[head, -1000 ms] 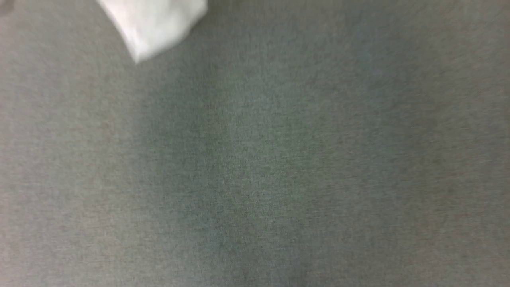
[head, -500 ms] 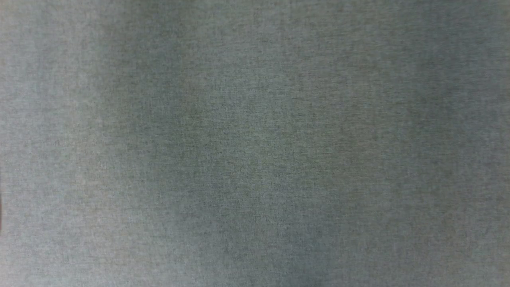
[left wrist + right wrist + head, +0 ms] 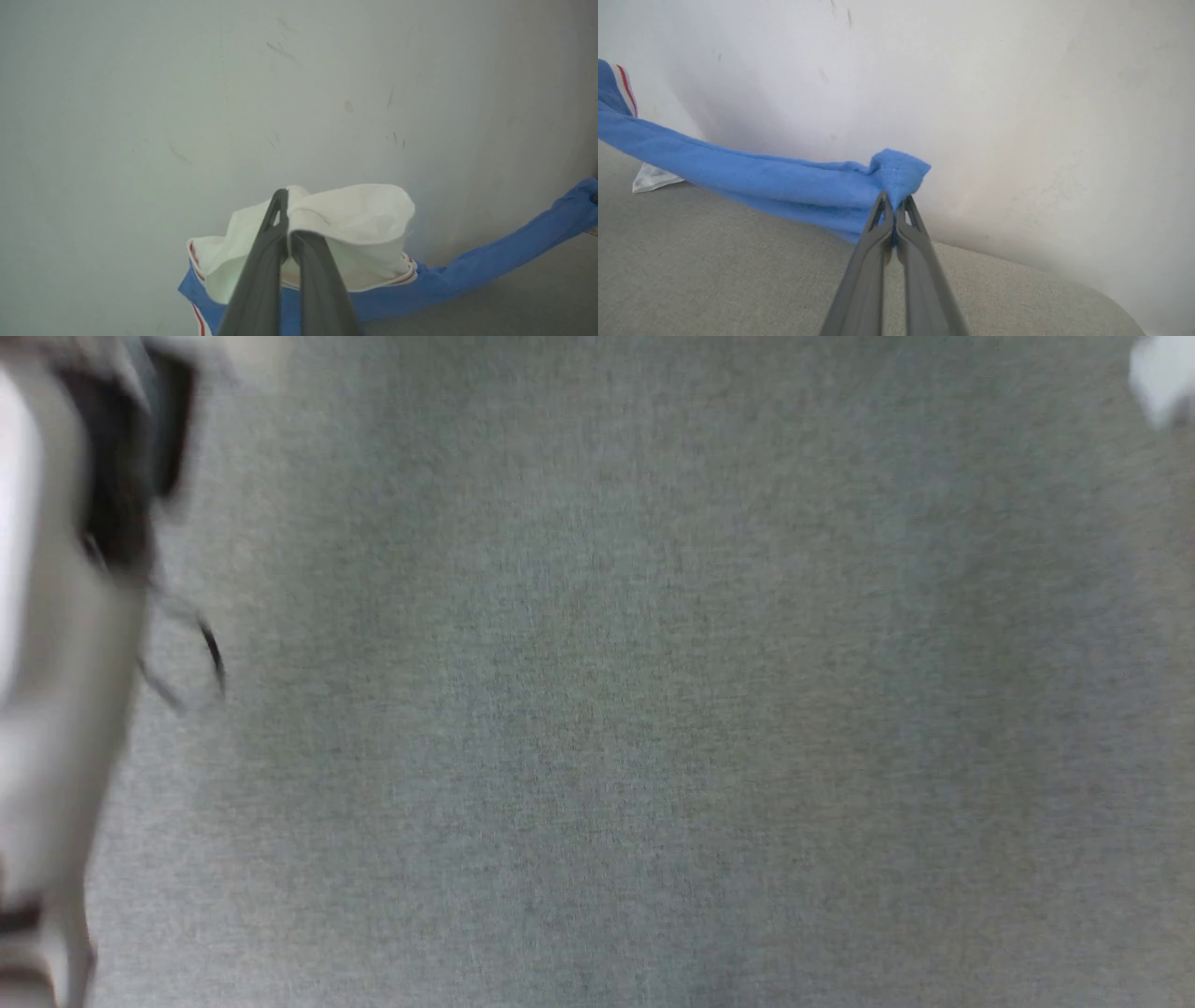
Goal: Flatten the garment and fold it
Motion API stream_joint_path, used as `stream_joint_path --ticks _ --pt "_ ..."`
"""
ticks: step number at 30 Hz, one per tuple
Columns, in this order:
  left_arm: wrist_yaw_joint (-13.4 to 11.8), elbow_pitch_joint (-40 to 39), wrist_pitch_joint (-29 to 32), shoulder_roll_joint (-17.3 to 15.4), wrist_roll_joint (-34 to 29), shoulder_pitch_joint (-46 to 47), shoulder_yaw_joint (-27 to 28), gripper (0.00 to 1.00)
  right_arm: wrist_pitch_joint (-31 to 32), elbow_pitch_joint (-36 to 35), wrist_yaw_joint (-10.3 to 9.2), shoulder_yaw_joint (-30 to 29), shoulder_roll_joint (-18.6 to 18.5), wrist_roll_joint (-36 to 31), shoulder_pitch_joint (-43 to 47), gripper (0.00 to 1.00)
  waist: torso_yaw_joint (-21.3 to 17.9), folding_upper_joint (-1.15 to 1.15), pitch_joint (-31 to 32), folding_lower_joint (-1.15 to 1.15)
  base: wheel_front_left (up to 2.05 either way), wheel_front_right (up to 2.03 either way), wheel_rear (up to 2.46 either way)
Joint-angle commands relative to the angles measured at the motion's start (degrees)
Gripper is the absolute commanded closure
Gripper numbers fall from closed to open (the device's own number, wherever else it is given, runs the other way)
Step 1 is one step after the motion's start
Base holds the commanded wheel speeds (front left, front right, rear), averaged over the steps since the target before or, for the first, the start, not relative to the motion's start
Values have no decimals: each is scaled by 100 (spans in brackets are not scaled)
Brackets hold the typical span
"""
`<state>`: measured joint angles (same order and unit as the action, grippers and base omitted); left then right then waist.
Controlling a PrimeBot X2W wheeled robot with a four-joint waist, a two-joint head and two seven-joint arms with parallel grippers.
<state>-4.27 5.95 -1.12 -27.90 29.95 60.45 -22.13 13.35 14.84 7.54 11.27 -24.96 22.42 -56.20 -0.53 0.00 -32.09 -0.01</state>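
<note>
In the left wrist view, my left gripper (image 3: 286, 223) is shut on the bunched white sleeve of the garment (image 3: 359, 219). The sleeve has red-striped trim, and blue cloth (image 3: 495, 259) stretches from it in a taut band towards the right. My right gripper (image 3: 893, 205) is shut on a bunched corner of the blue garment (image 3: 752, 172). That cloth is held above the grey surface and runs left to a white, red-striped edge (image 3: 622, 81). In the head view a blurred pale forearm (image 3: 56, 709) stands along the left edge.
A grey woven fabric surface (image 3: 653, 709) spreads below the head camera and lies under the lifted garment (image 3: 714, 261). A scuffed white wall (image 3: 280, 93) rises close behind it. A blurred white patch (image 3: 1162, 378) sits at the head view's top right corner.
The head view has shifted. The white cloth at its upper left a second ago is gone. A blurred pale forearm now shows at the left edge, and a white patch at the top right.
</note>
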Motion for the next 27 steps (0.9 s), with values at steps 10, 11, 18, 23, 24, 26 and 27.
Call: stream_joint_path --ticks 10,11,18,23,24,26,27 --pt "-1021 -2450 856 -862 282 -3438 -55 100 682 -1989 -5 -862 -32 292 3333 100 -104 0 1206 1 0 0 0" --pt "-1093 -2594 930 -929 317 -3741 -85 100 718 -2135 -5 -889 15 298 3621 100 -116 0 1284 1 0 0 0" --pt "-1422 -3018 1271 -1210 562 -5286 -321 100 889 -2643 -5 -1037 264 342 4985 100 -141 0 1797 1 0 0 0" --pt "-1435 -3156 1739 -1482 875 -6218 -652 100 1058 -2864 -5 -1093 275 363 5820 100 -104 0 2201 1 0 0 0" --pt "-1437 -3174 1846 -1531 948 -6356 -706 100 1112 -2902 -5 -1061 231 405 5983 100 -88 0 2269 1 0 0 0" --pt "-1431 -3245 2063 -1611 1133 -6623 -813 100 1246 -2964 -5 -1001 136 540 6306 100 -58 0 2393 1 0 0 0" --pt "-1438 -3281 2179 -1644 1244 -6747 -854 100 1326 -2982 -5 -988 96 620 6458 100 -44 0 2448 1 0 0 0"
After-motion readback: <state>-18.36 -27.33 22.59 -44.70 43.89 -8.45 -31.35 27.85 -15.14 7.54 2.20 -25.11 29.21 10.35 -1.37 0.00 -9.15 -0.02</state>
